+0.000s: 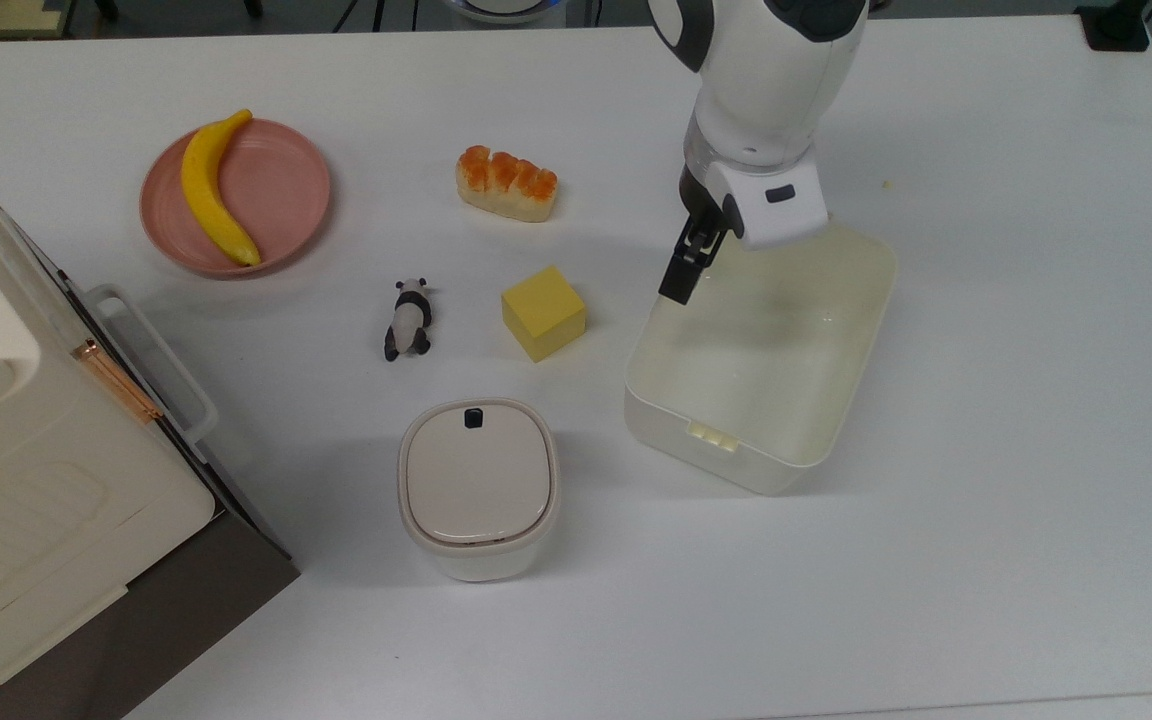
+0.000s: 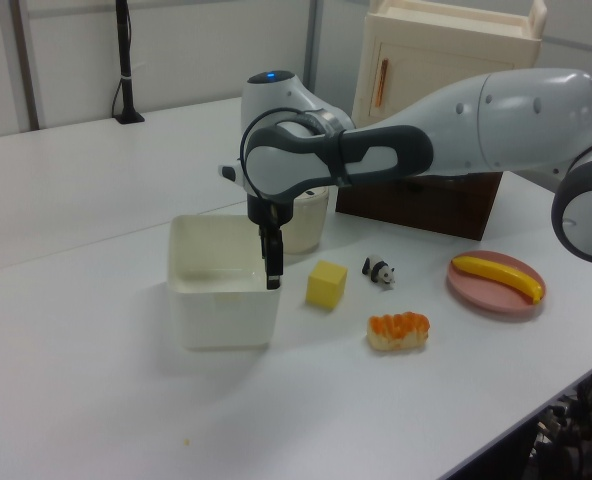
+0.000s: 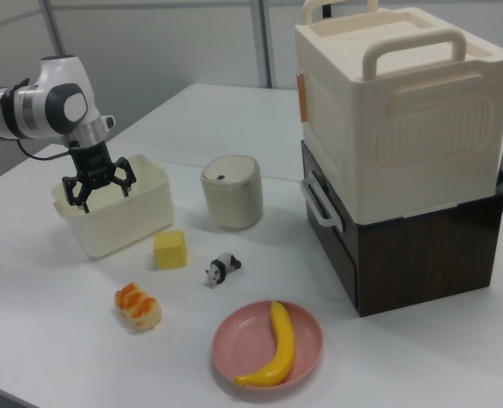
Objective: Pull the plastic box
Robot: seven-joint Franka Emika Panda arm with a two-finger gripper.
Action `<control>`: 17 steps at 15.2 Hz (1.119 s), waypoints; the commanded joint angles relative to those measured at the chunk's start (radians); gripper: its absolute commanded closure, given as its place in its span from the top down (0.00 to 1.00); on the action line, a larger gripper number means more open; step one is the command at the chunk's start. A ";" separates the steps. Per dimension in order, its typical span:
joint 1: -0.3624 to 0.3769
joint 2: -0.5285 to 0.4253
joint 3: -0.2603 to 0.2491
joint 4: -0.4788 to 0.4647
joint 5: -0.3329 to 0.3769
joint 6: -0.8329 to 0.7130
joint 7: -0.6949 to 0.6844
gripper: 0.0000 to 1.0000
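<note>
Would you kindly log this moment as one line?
phase: pulling | gripper: open, inside box | plastic box: upright, empty | yellow cube: beside box

A lab or test room: a bare white tabletop [image 1: 986,560], grey partition walls [image 2: 176,45] behind the end effector [image 3: 98,189], a clamped stand [image 2: 126,60].

white table [image 1: 1016,560] | plastic box [image 1: 736,455] | lidded container [image 1: 477,490] | yellow cube [image 1: 542,312] | panda [image 1: 407,320] | bread [image 1: 506,183] | pink plate [image 1: 281,185] | appliance [image 1: 26,480]
</note>
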 commanded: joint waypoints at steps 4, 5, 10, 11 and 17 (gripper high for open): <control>-0.012 -0.076 -0.030 -0.013 -0.035 -0.161 -0.096 1.00; -0.012 -0.090 -0.030 -0.015 -0.035 -0.188 -0.101 1.00; -0.012 -0.106 -0.020 -0.012 0.034 -0.209 -0.053 1.00; -0.015 -0.113 -0.021 -0.007 0.066 -0.198 -0.020 1.00; -0.081 -0.233 -0.023 0.002 0.080 -0.189 0.441 1.00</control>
